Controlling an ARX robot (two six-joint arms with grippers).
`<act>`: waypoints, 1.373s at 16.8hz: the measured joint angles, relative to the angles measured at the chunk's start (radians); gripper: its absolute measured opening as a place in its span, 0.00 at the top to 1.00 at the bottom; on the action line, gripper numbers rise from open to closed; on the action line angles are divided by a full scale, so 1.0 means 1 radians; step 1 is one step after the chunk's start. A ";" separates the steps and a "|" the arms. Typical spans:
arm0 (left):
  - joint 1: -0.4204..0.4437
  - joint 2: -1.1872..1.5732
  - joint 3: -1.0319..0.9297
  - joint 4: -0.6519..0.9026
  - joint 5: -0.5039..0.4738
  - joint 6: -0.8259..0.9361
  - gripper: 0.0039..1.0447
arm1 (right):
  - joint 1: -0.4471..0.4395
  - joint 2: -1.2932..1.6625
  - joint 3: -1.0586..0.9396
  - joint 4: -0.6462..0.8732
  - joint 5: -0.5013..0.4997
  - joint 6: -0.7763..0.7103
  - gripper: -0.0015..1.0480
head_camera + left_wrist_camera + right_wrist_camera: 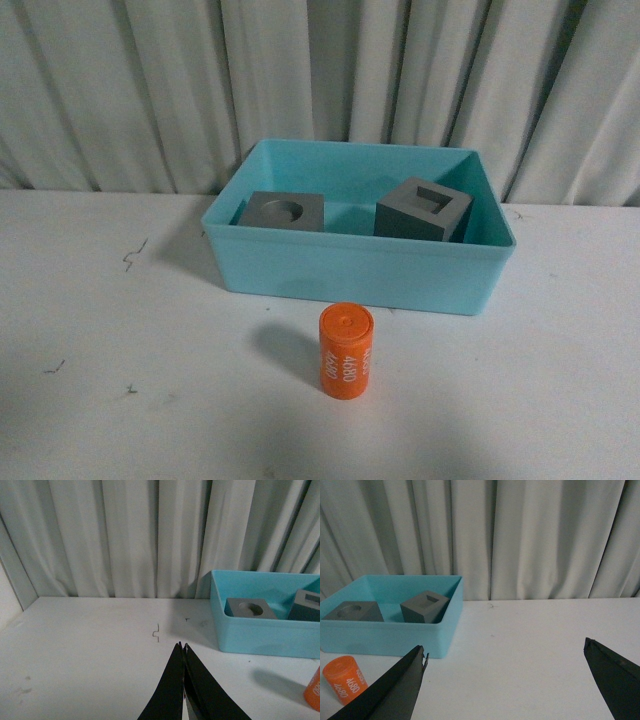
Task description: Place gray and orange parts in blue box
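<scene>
round-recess cube (285,211), square-recess cube (423,210) in blue box (350,275) | orange cylinder (346,352) lower centre | left gripper (182,647) jaws pressed together | right gripper (505,647) jaws spread

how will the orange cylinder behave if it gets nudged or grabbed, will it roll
The orange cylinder stands on end, taller than wide, so a high push would probably tip it. Once on its round side it would likely roll across the flat table. Its smooth-looking curved wall may slip unless squeezed squarely across the middle.
</scene>
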 joint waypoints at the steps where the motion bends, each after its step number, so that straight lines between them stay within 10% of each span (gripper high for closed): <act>1: -0.029 -0.041 0.000 -0.037 -0.029 0.000 0.99 | 0.000 0.000 0.000 0.000 0.000 0.000 0.06; 7: -0.242 -0.171 0.000 -0.154 -0.219 0.000 0.99 | 0.000 0.000 0.000 0.000 0.000 0.000 0.06; 16: -0.238 -0.348 0.001 -0.347 -0.240 -0.002 0.98 | 0.000 0.000 0.000 0.000 0.000 0.000 0.06; 23: -0.238 -0.348 0.001 -0.346 -0.240 -0.002 0.36 | 0.000 0.000 0.000 0.000 0.000 0.000 0.06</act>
